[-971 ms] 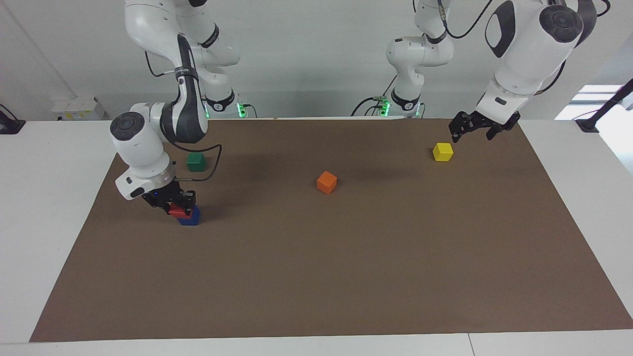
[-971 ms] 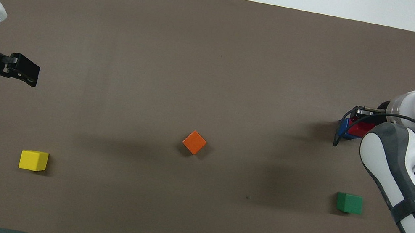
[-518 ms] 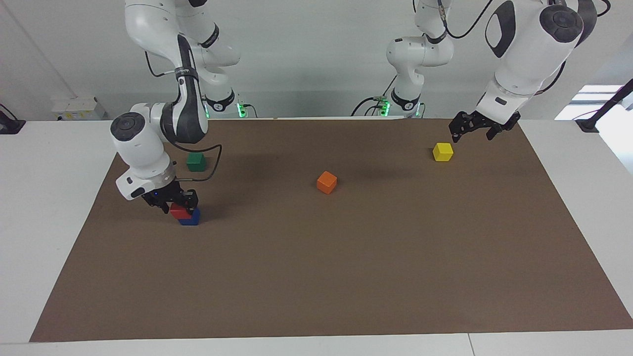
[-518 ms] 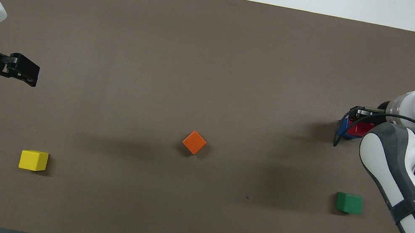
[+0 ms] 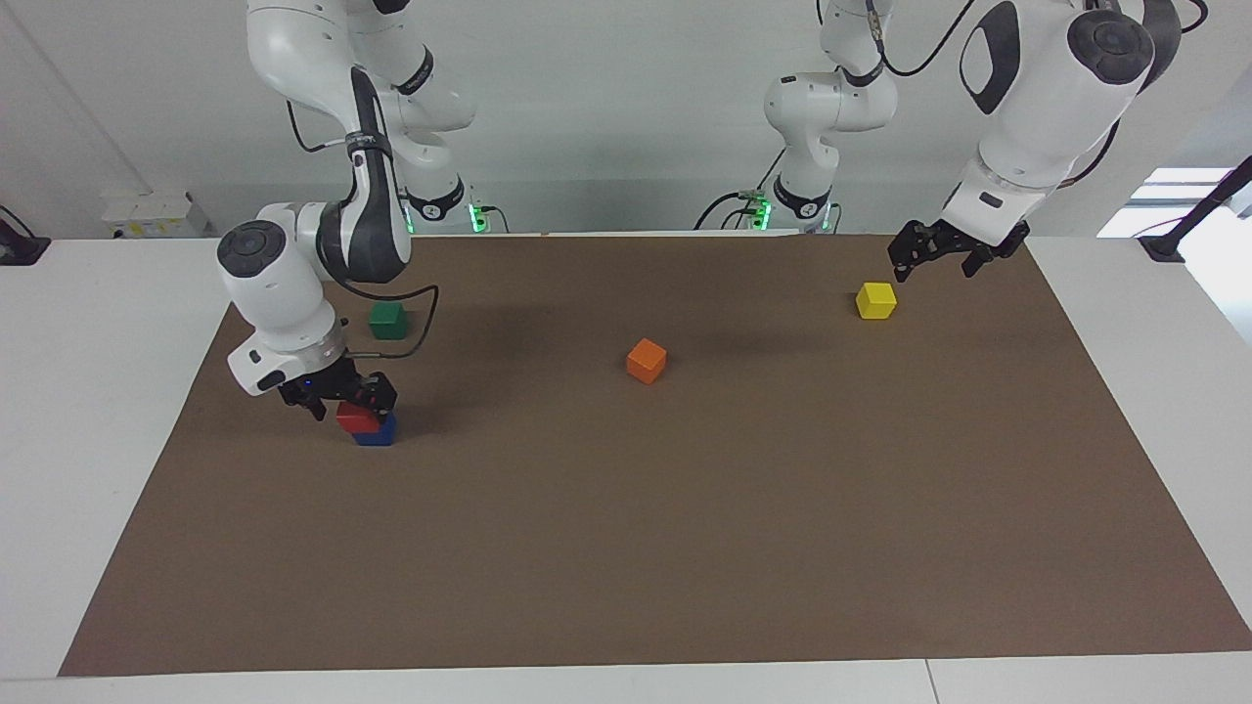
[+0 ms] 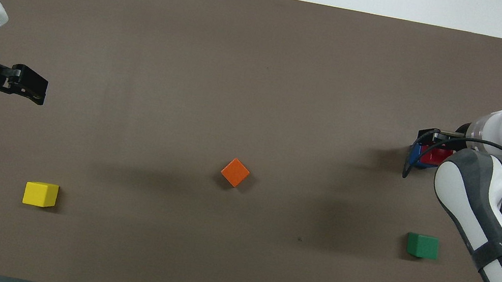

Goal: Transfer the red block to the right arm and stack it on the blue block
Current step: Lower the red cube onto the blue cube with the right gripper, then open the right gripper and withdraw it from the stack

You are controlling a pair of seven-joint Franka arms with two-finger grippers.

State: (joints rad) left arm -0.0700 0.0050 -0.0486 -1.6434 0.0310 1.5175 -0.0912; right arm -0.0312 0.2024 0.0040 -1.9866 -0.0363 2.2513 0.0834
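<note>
The red block (image 5: 354, 417) sits on top of the blue block (image 5: 378, 432) at the right arm's end of the mat; both also show in the overhead view, red (image 6: 434, 155) and blue (image 6: 415, 154). My right gripper (image 5: 342, 396) is just over the red block, its fingers open and spread to either side of the block's top; the arm partly hides it from overhead (image 6: 432, 138). My left gripper (image 5: 934, 259) hangs open and empty in the air over the mat beside the yellow cube, and it waits (image 6: 28, 83).
A green cube (image 5: 387, 320) lies nearer to the robots than the stack. An orange cube (image 5: 647, 361) lies mid-mat. A yellow cube (image 5: 876, 300) lies toward the left arm's end. The brown mat (image 5: 685, 538) covers the white table.
My right gripper has risen slightly off the red block, which stays on the blue block. The left arm has barely moved.
</note>
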